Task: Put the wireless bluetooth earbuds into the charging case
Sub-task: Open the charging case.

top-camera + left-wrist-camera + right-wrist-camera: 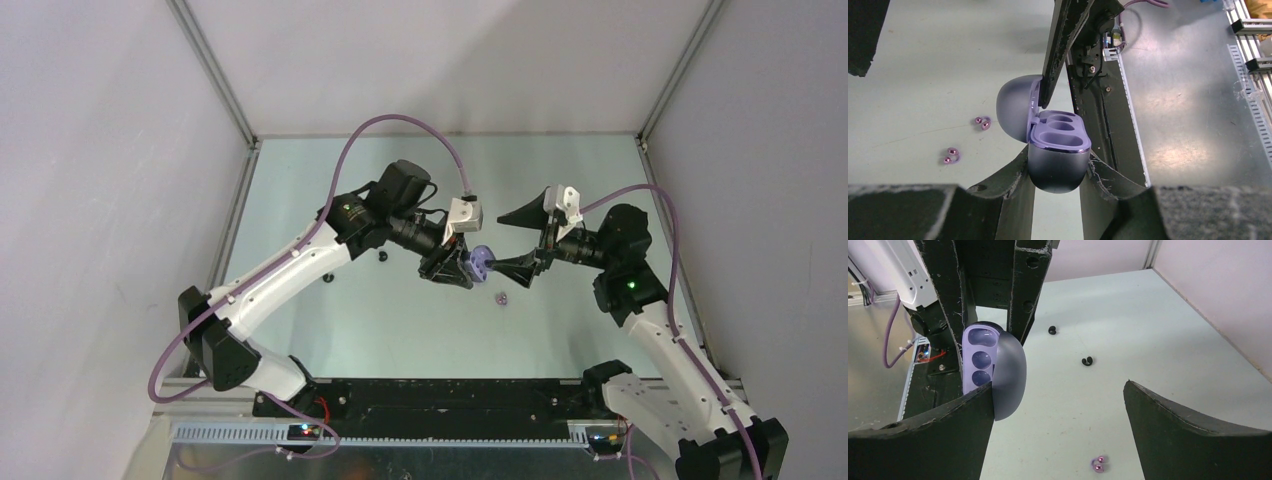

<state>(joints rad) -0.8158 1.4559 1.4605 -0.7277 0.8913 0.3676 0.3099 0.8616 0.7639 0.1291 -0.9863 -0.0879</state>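
Observation:
The purple charging case hangs above the table, gripped at its base by my left gripper. Its lid stands open and its pockets are empty. My right gripper is open wide; one of its fingers reaches into the gap between lid and base. Two pale purple earbuds lie on the table below. Two black earbuds lie farther off. From above, the case sits between the left gripper and the right gripper.
The pale green table is enclosed by white walls with metal corner posts. A black base strip and cable channel run along the near edge. Two purple earbuds lie just below the grippers.

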